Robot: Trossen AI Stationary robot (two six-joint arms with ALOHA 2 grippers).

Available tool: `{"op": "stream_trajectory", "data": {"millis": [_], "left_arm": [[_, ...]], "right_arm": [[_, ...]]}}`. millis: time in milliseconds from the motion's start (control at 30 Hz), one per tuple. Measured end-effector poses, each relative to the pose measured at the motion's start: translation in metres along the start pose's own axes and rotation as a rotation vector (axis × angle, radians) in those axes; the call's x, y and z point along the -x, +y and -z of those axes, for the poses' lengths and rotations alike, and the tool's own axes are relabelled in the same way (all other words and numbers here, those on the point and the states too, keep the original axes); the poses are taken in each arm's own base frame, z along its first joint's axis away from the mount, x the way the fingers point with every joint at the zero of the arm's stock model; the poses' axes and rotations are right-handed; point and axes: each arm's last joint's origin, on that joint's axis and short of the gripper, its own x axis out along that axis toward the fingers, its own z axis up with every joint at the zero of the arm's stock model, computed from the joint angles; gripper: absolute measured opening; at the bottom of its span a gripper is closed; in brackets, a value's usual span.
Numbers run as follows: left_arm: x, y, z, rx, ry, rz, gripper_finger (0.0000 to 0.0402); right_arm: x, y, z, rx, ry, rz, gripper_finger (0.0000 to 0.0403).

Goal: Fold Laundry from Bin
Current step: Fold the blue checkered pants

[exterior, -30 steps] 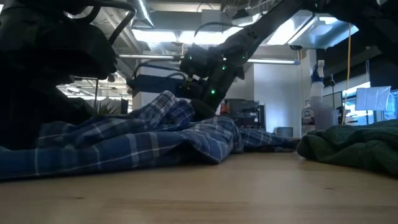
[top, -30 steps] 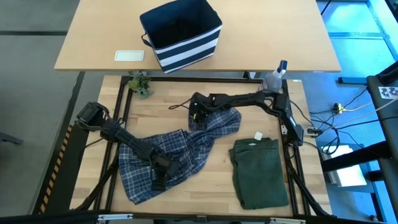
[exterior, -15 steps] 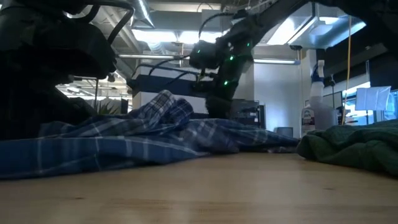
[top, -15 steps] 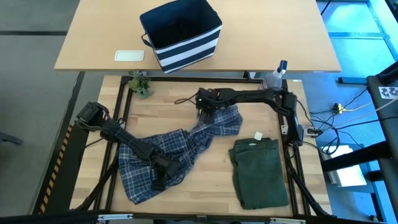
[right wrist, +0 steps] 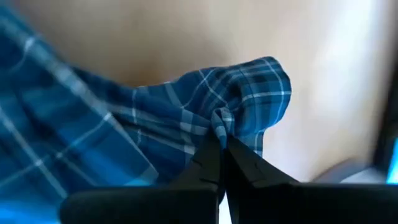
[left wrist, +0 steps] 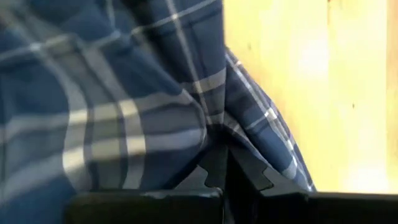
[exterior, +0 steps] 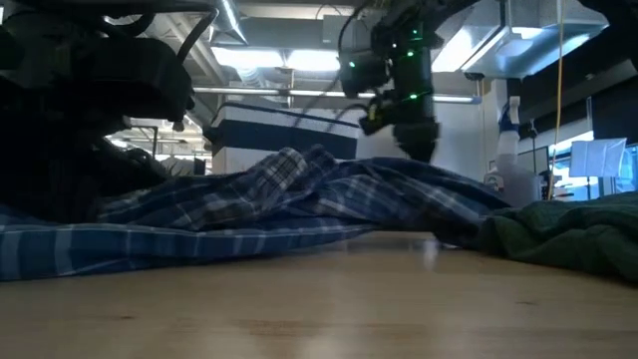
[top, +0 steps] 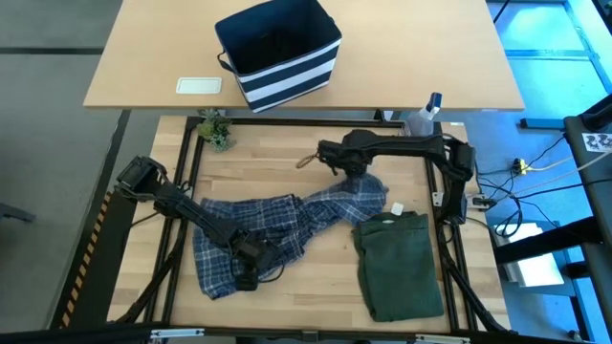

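The blue-and-white plaid shirt [top: 287, 222] lies stretched across the table between my two grippers. My left gripper [top: 246, 270] is shut on its near left part, low over the table. My right gripper [top: 356, 175] is shut on its far right end and raised, seen above the cloth in the low view [exterior: 414, 140]. A dark olive-green garment [top: 397, 263] lies folded on the table at the right, with the shirt's right end touching its far edge. The striped navy bin [top: 279, 53] stands on the far table. My left gripper pinches a bunch of the plaid shirt [left wrist: 208, 140] between its two fingers, coming steeply from above. How many layers, I cannot tell. The cloth around it lies on the table. My right gripper pinches a small gathered fold of the shirt [right wrist: 227, 118] at its fingertips, pointing steeply down. That end is lifted off the table, and the cloth slopes down from it toward the left gripper.
A clear spray bottle [top: 424, 117] stands at the far right corner and a small plant [top: 216, 129] at the far left corner. A white flat object [top: 199, 86] lies on the far table beside the bin. Bare wood shows along the near edge [top: 316, 287].
My right gripper has gone up and toward the table's right edge, tipping to point more steeply down, with the shirt's far end in it. The shirt has been drawn out longer to the right and now reaches the green garment; the part at my left gripper has stayed.
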Motion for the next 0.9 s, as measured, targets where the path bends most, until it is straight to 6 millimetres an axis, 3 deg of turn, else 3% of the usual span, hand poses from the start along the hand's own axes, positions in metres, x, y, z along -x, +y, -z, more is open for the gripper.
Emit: {"op": "stream_trajectory", "data": {"millis": [133, 300, 600, 733, 900], "left_arm": [[0.000, 0.000, 0.001, 0.000, 0.002, -0.011, 0.0001], [0.000, 0.003, 0.001, 0.008, -0.005, -0.072, 0.0001], [0.005, 0.013, 0.011, 0.076, 0.080, -0.216, 0.0001], [0.007, 0.016, 0.012, 0.082, 0.085, -0.262, 0.0001], [0.008, 0.024, 0.010, 0.090, 0.057, -0.354, 0.0001]], "right_arm": [[-0.007, 0.003, 0.009, 0.028, 0.085, -0.052, 0.0002], [-0.009, -0.001, 0.006, 0.051, 0.051, 0.104, 0.0016], [-0.006, -0.011, 0.009, 0.169, 0.094, 0.365, 0.0100], [0.001, -0.008, 0.012, 0.160, 0.065, 0.283, 0.0133], [0.015, 0.008, 0.015, 0.182, -0.010, 0.145, 0.0144]]}}
